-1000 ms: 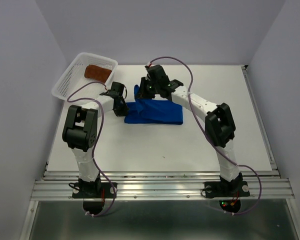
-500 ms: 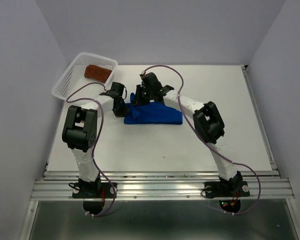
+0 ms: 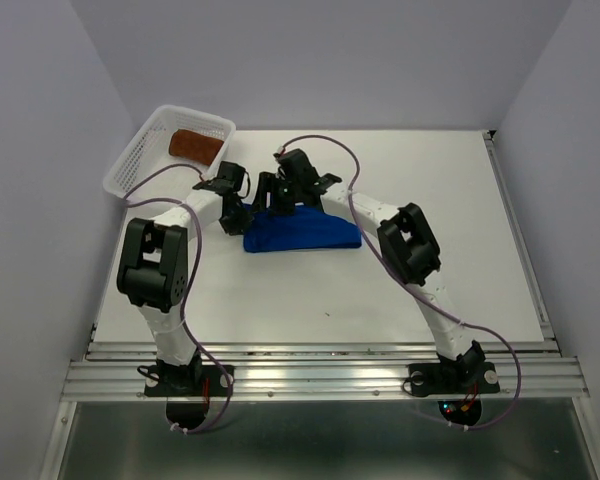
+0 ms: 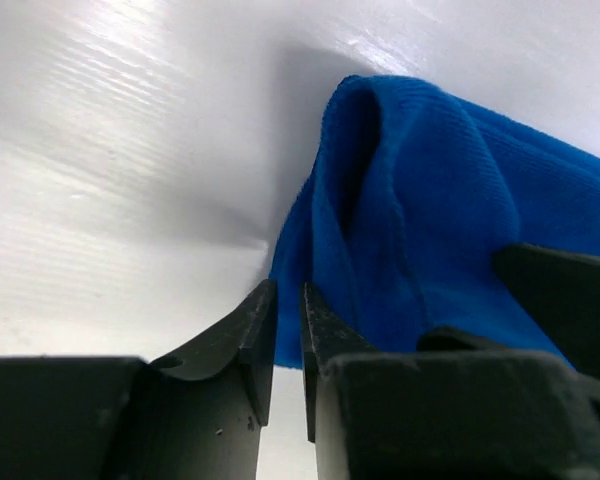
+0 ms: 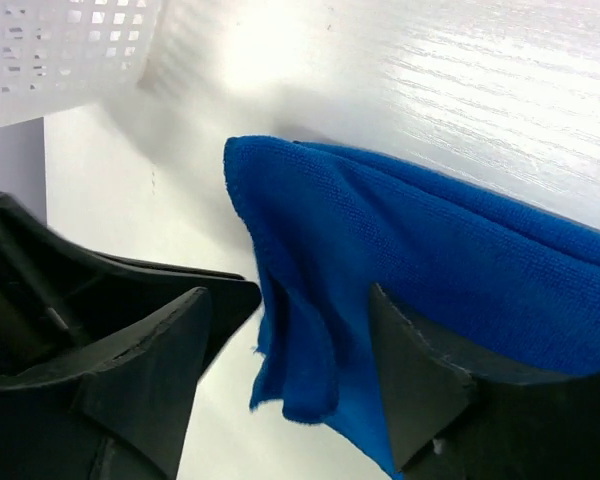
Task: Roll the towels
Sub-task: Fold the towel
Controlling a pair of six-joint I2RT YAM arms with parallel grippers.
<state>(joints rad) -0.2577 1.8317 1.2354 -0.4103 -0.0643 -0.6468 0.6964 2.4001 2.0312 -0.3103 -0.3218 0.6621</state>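
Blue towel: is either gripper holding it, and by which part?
The right gripper is open, straddling the blue towel at its folded end. The left gripper is nearly shut at that end's edge; whether it pinches cloth cannot be told.

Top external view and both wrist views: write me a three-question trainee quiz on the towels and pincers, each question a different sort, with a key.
1. True or false: the rust-brown towel lies inside the white basket.
2. Which pincer has its fingers wide apart with the blue towel hanging between them? A. left B. right C. neither
3. Fill in: in the top view, both pincers meet at the blue towel's ____ end (picture left or right).

Key:
1. True.
2. B. It is the right pincer. The left pincer is nearly shut beside the cloth.
3. Left.
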